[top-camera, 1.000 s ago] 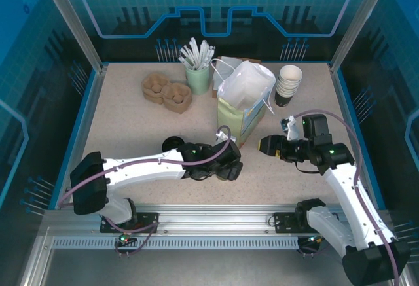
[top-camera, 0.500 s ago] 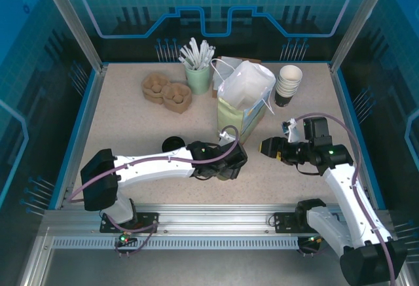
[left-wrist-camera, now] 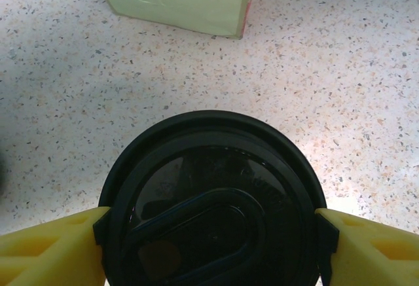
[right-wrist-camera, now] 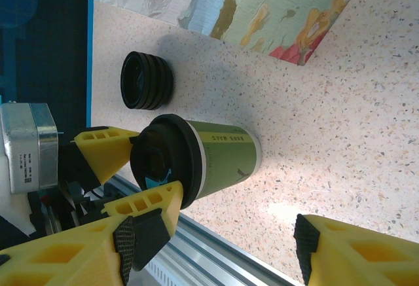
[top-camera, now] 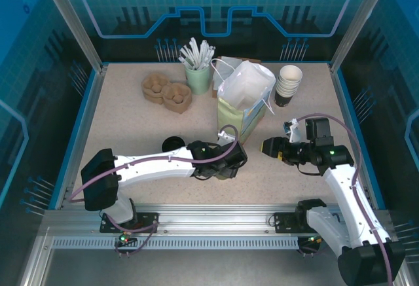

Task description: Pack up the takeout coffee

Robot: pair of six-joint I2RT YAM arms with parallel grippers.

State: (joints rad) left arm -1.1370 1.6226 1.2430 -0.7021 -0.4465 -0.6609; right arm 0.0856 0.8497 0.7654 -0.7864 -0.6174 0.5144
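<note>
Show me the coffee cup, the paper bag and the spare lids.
coffee cup [right-wrist-camera: 222, 158], right wrist view, on its green sleeve.
paper bag [top-camera: 237, 119], top external view, on its green side.
spare lids [right-wrist-camera: 154, 82], right wrist view, on the side of the stack.

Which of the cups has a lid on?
The green cup gripped by the left hand: it wears a black lid. The stacked cups at the back right and the straw-filled mint cup are open.
</note>
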